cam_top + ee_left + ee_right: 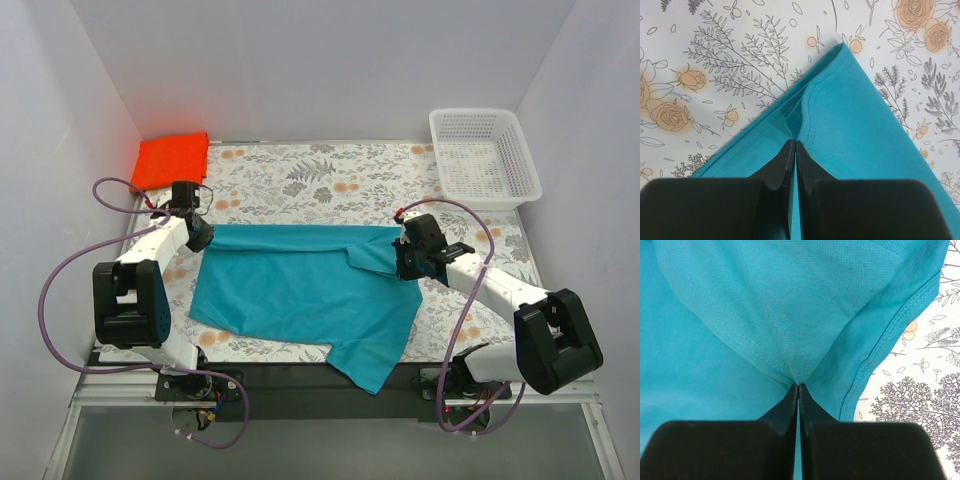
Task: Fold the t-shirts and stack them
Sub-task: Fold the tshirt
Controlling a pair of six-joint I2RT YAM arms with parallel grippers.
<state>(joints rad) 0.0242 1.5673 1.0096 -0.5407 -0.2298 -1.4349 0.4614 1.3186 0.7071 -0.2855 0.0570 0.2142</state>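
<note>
At the far left corner of the counter (300,180) you have an orange shirt (172,160) lying as a compact folded block. I judge that one done and ready to serve as the base of the stack. Mid-counter, the teal shirt (300,290) is nowhere near that state. It lies spread wide, its near right part droops over the near edge, and a long strip along its far side, with the sleeve flap at the right, looks turned back onto the body.

Your left tool (197,232) is clenched on the teal shirt's far left corner. The left wrist view shows its fingers (782,167) pressed together with the hem pinched between them. Your right tool (408,258) is likewise clamped on teal cloth at the far right side, where the fabric gathers into creases at its fingers (812,407).

With the folded-over edge in hand, this reads to me as the end of a fold, not the start of one. What is left, as I judge it, is to release the held edge, make the remaining folds until the teal shirt matches the orange one's footprint, then set it on top. A white basket (484,157) stands at the far right, well apart from both shirts.
</note>
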